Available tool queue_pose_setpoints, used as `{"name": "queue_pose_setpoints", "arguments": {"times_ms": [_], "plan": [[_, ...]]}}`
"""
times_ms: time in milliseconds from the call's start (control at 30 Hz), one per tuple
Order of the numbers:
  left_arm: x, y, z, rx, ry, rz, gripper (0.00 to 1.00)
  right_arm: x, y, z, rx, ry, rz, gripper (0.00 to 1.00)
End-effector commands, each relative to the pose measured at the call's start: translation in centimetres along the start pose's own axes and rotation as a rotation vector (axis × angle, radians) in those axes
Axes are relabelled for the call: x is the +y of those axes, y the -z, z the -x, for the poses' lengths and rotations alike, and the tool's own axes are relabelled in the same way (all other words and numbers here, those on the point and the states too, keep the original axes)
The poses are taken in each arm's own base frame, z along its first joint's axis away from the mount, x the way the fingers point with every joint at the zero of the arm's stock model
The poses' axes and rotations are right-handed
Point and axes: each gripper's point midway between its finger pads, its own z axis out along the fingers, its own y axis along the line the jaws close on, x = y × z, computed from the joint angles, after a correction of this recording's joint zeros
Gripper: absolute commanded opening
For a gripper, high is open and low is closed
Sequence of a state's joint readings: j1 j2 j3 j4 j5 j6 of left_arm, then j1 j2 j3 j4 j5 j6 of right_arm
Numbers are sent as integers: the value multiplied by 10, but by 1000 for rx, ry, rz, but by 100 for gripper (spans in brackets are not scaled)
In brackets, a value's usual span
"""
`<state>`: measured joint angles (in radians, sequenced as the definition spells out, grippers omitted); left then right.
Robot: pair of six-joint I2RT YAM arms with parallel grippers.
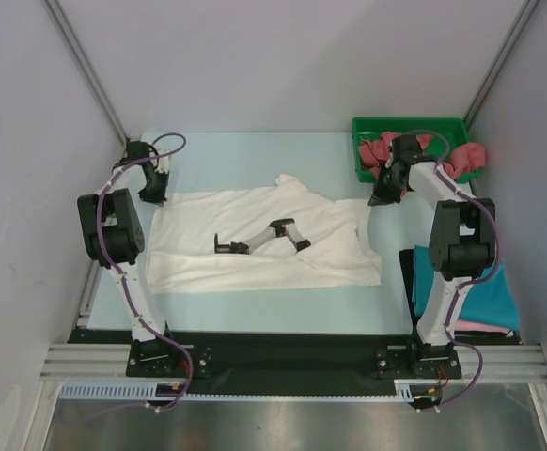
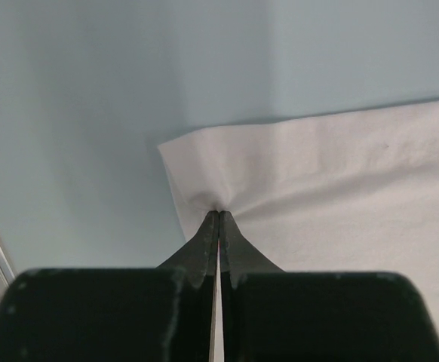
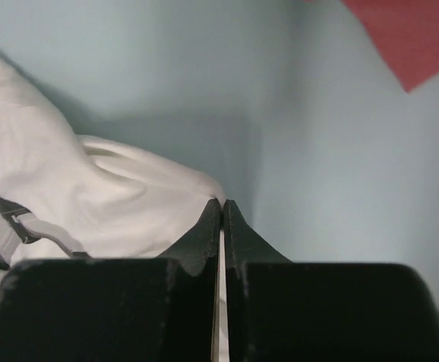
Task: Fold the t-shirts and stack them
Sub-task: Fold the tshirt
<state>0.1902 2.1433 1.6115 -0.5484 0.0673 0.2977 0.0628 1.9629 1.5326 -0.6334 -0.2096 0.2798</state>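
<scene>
White t-shirt [image 1: 264, 240] flat on the table [image 1: 255, 310], both my pincers pinched shut on it.
My left gripper [image 2: 219, 215] grips its far-left corner, right gripper [image 3: 222, 204] its far-right edge; long axis runs left-right between them.

white t-shirt [image 1: 198, 246], black-grey print [image 1: 288, 231] | green tray [image 1: 410, 123] | red shirts [image 1: 467, 158] | teal shirt [image 1: 490, 297]

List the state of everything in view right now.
Soft white cotton t-shirt: doubled over lengthwise.
Left gripper: shut on its far-left corner.
Right gripper: shut on its far-right edge.
Green plastic rectangular tray: holding crumpled red shirts.
Folded teal shirt: stacked on pink shirt.
</scene>
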Motion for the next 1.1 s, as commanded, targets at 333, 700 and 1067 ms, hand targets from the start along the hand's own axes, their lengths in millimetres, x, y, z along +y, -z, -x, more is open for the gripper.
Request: {"name": "queue_pose_setpoints", "arguments": {"times_ms": [333, 700, 1067], "plan": [[19, 15, 13, -60, -40, 80, 0, -72, 3, -17, -67, -195, -273, 0], [-18, 25, 20, -117, -78, -98, 0, -14, 52, 29, -213, -19, -98, 55], [-4, 56, 47, -189, -79, -35, 43, 174, 5, 82, -222, 228, 233, 72]]}}
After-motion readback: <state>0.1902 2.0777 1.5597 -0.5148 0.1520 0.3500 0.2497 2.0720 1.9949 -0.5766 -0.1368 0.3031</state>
